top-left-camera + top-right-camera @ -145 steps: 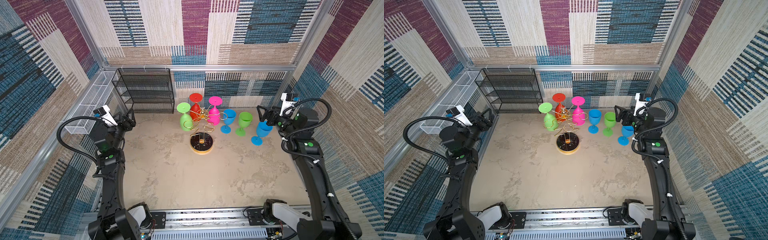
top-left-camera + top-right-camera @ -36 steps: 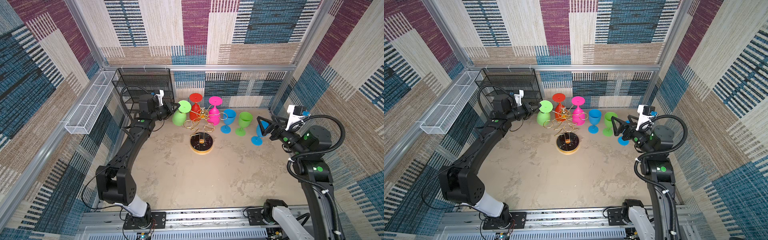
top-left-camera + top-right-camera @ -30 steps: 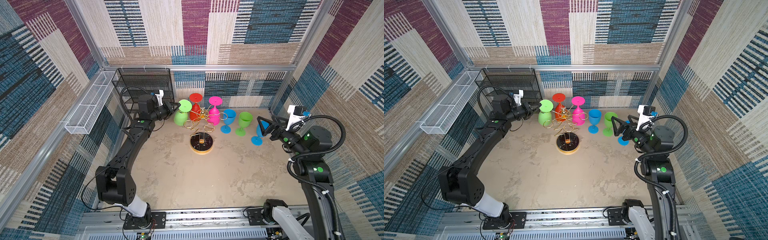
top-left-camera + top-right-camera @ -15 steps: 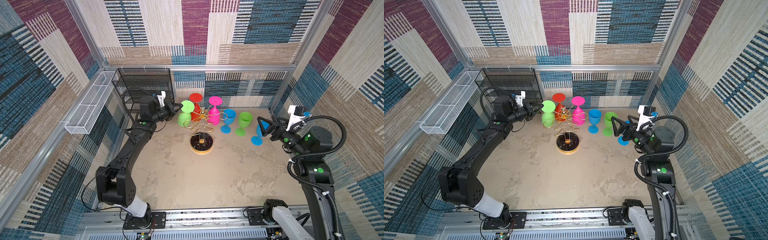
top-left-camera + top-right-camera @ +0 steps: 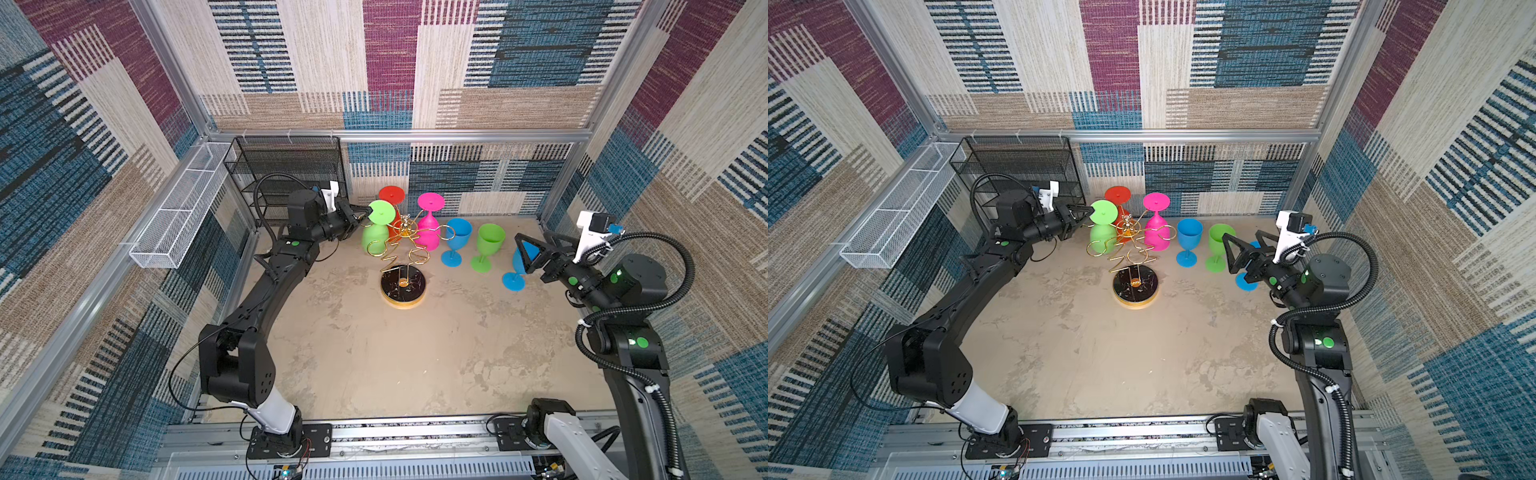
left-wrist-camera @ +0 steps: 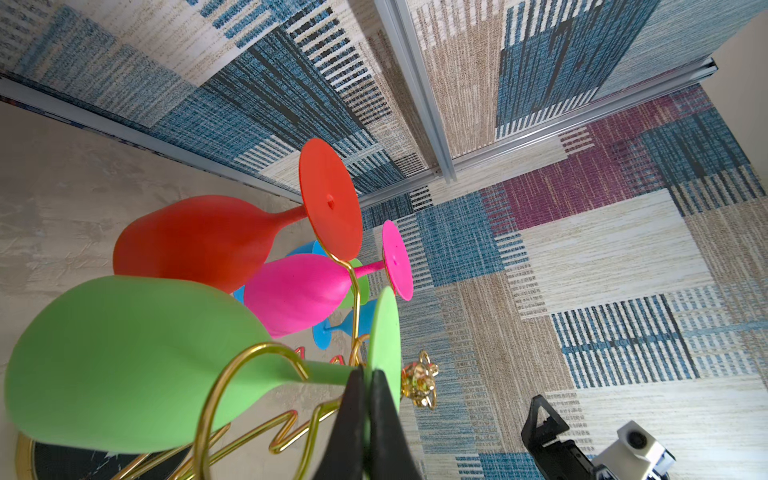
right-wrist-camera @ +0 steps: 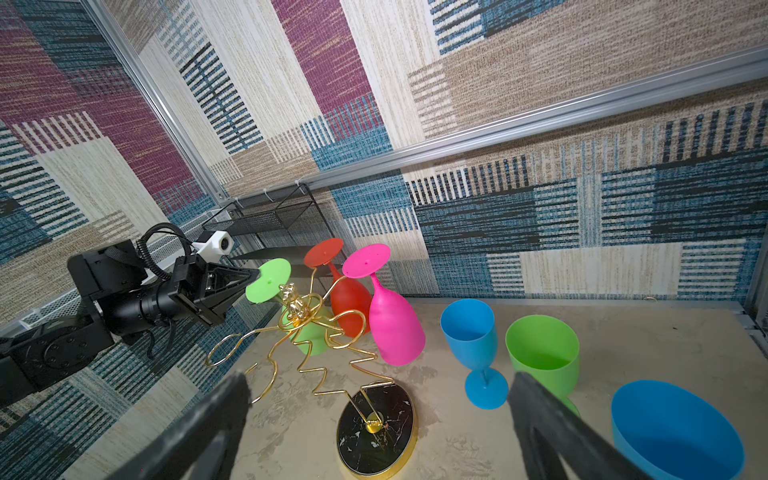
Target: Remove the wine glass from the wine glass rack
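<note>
The inverted lime-green plastic wine glass [image 5: 373,239], left of the gold wire rack [image 5: 411,293], is pinched at its foot by the left gripper [image 5: 367,212]; the right gripper [image 5: 530,235] is held wide apart, empty.

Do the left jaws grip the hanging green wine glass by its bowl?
No: the jaws of the left gripper pinch the foot of the green wine glass, not its bowl.

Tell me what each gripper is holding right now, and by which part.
The left gripper pinches the hanging green wine glass by the rim of its round foot. The right gripper is open and holds nothing.
</note>
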Robot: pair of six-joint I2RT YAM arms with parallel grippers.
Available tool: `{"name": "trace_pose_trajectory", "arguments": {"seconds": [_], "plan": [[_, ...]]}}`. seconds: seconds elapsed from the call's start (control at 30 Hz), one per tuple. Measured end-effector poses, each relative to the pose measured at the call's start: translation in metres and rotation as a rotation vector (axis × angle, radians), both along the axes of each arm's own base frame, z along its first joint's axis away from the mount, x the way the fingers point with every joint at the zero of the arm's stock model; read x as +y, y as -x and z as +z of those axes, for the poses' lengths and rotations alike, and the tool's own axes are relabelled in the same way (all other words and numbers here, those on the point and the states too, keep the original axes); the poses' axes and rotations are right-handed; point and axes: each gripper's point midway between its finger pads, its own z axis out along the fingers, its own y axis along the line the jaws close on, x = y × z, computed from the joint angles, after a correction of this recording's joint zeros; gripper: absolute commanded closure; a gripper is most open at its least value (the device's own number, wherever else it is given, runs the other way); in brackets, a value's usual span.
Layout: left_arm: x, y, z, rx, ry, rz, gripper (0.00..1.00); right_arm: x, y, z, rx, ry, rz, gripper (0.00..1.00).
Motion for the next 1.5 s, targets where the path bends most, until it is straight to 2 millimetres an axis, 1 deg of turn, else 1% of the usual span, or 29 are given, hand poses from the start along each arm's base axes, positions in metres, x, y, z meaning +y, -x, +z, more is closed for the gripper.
{"name": "trace_pose_trajectory", "arguments": {"seconds": [0.3, 0.43, 0.6, 0.77, 0.9, 1.0, 1.17, 1.27, 1.33, 1.4, 1.5], "plan": [[-0.002, -0.011, 0.007, -0.018, 0.006, 0.005, 1.0, 0.0, 0.001, 0.001, -0.004, 0.001, 0.0, 0.01], [0.002, -0.018, 0.005, -0.017, 0.004, 0.019, 1.0, 0.0, 0.001, 0.001, -0.002, 0.001, 0.0, 0.01], [0.014, -0.027, 0.002, -0.011, 0.0, 0.059, 1.0, 0.0, 0.001, 0.001, -0.002, 0.006, 0.0, 0.01], [0.028, -0.035, 0.005, -0.034, 0.015, 0.106, 1.0, 0.0, 0.001, 0.0, -0.001, 0.007, -0.001, 0.01], [0.042, -0.035, 0.005, -0.043, 0.03, 0.135, 1.0, 0.0, 0.0, -0.001, 0.002, 0.006, -0.001, 0.01], [0.06, -0.033, 0.009, -0.06, 0.041, 0.171, 1.0, 0.0, 0.0, -0.001, 0.002, 0.006, -0.001, 0.01], [0.103, -0.022, 0.019, -0.077, 0.065, 0.259, 1.0, 0.0, -0.001, -0.001, 0.004, 0.006, -0.001, 0.01], [0.132, -0.009, 0.034, -0.104, 0.08, 0.319, 1.0, 0.0, -0.003, -0.002, 0.01, 0.006, -0.001, 0.01], [0.148, 0.003, 0.049, -0.121, 0.104, 0.345, 1.0, 0.0, -0.004, -0.003, 0.015, 0.006, 0.0, 0.01], [0.156, 0.015, 0.066, -0.161, 0.108, 0.357, 1.0, 0.0, -0.006, -0.002, 0.016, 0.009, 0.002, 0.01], [0.152, 0.033, 0.093, -0.208, 0.128, 0.326, 1.0, 0.002, -0.008, 0.002, 0.009, 0.016, 0.019, 0.01]]}}
